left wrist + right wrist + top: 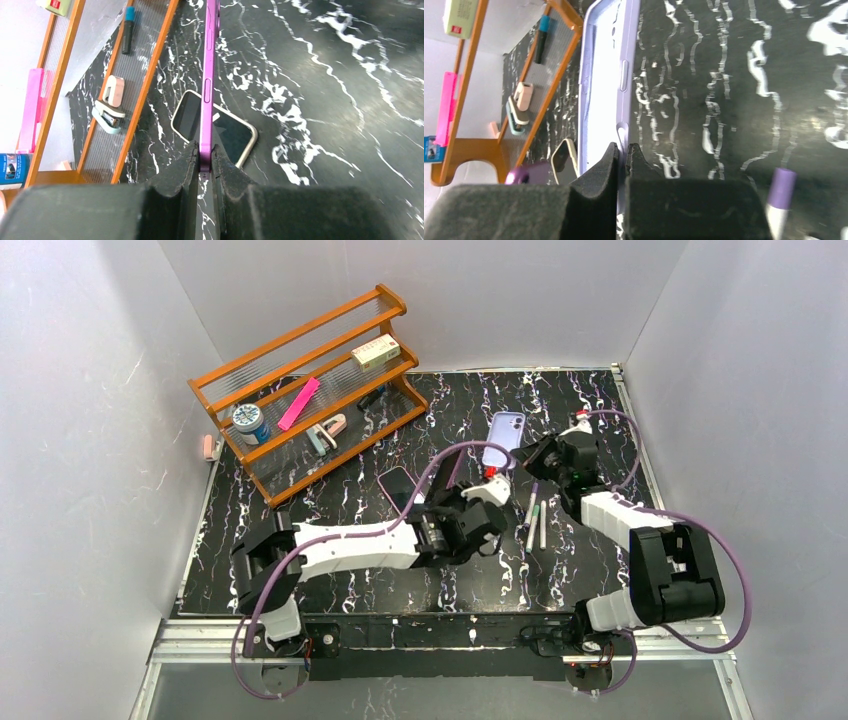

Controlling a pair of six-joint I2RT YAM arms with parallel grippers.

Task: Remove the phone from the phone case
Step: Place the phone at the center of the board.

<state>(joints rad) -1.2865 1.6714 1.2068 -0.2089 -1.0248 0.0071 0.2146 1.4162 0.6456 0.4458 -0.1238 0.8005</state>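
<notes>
Two thin pinches worry us. Our left gripper [206, 160] is clamped on the end of the slim purple metal-edged phone [209, 75], which stands edge-on ahead of its fingers, clear of the case. Our right gripper [624, 155] is nipped on one soft wall of the lilac rubbery phone case [606, 75], which stretches ahead of it and looks empty. The phone could pivot or slip and drop onto the gold-rimmed dark phone [235, 135] lying just below the left fingers. The floppy case wall could peel free.
</notes>
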